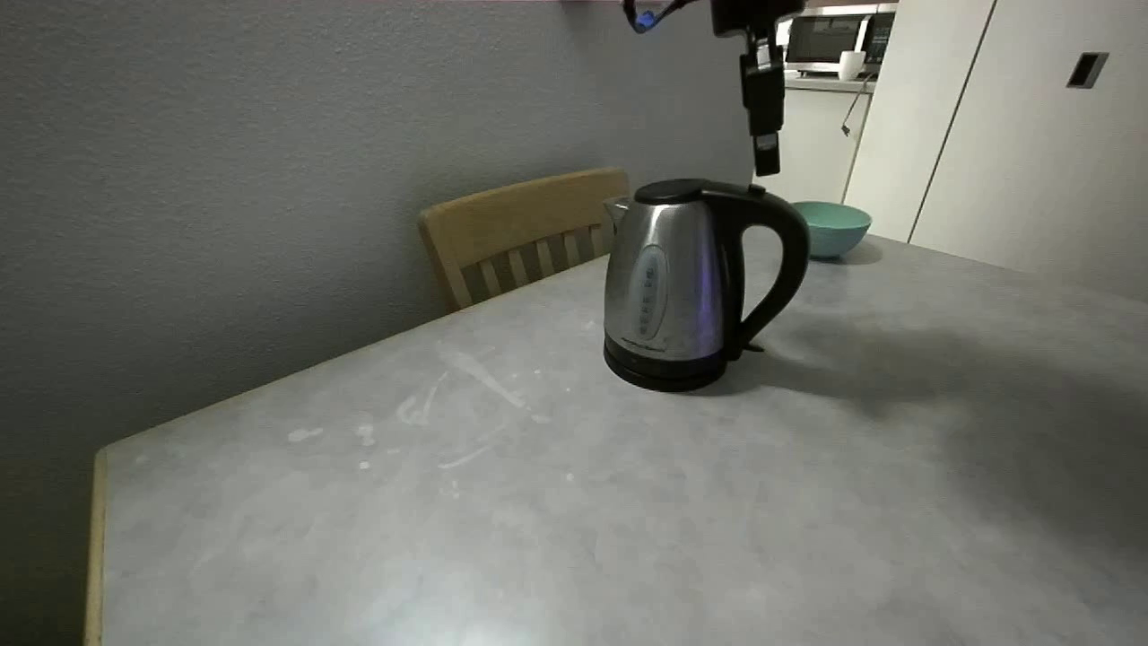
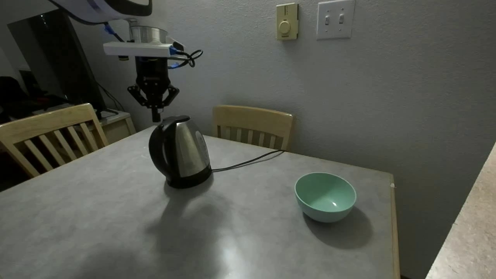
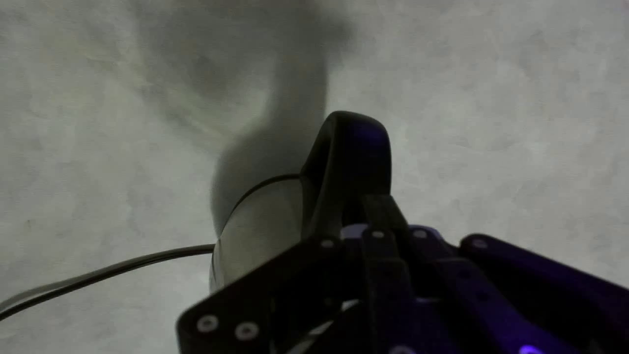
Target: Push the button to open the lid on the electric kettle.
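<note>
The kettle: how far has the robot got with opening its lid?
Done: the gripper is shut, above the handle of the kettle. In hand: it hovers near what looks like the button, a gap showing between them. Left: pressing that and opening the lid, which lies closed.

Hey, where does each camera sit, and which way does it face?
An exterior view: raised, looking across the table at the electric kettle, teal bowl behind; fingers hang at top.
An exterior view: raised, nearer the bowl, facing the wall; arm and fingers show.
Wrist view: on the arm, facing down at the kettle's handle; fingers at the bottom.
Both exterior views share kettle, bowl and fingers.
</note>
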Robot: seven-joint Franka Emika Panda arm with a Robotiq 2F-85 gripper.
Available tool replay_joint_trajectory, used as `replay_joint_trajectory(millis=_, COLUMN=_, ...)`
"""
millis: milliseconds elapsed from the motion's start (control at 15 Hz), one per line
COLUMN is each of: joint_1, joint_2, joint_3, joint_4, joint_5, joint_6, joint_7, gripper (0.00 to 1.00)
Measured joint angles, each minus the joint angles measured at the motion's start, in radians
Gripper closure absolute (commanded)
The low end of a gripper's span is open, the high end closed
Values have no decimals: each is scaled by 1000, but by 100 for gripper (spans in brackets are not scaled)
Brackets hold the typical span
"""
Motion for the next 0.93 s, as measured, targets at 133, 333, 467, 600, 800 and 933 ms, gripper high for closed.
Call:
replay_joint_trajectory(millis=133, joint_1=0, joint_2=2, joint_3=0, joint_4=3, joint_5=0, joint_6=-1, joint_7=0, gripper=100)
replay_joint_trajectory(millis=333, joint_1=-2, joint_2=38, joint_3=-2, joint_4=19, joint_5=0, joint_6=-23, joint_7=1, gripper=100)
replay_joint_trajectory(millis=467, joint_1=-1, joint_2=65, joint_3=-2, joint_4=58, joint_5=-3, joint_6=-73, joint_7=1, gripper=100)
replay_joint_trajectory(millis=600, joint_1=2, joint_2=87, joint_3=-1, joint_4=92, joint_5=-7, joint_6=-113, joint_7=1, gripper=100)
replay_joint_trajectory(millis=800, joint_1=11, joint_2=113, joint_3=-1, joint_4=133, joint_5=-17, joint_6=-157, joint_7=1, gripper=100)
replay_joint_trajectory(millis=933, joint_1=17, joint_2=120, joint_3=-1, joint_4=145, joint_5=-28, joint_6=-164, joint_7=0, gripper=100)
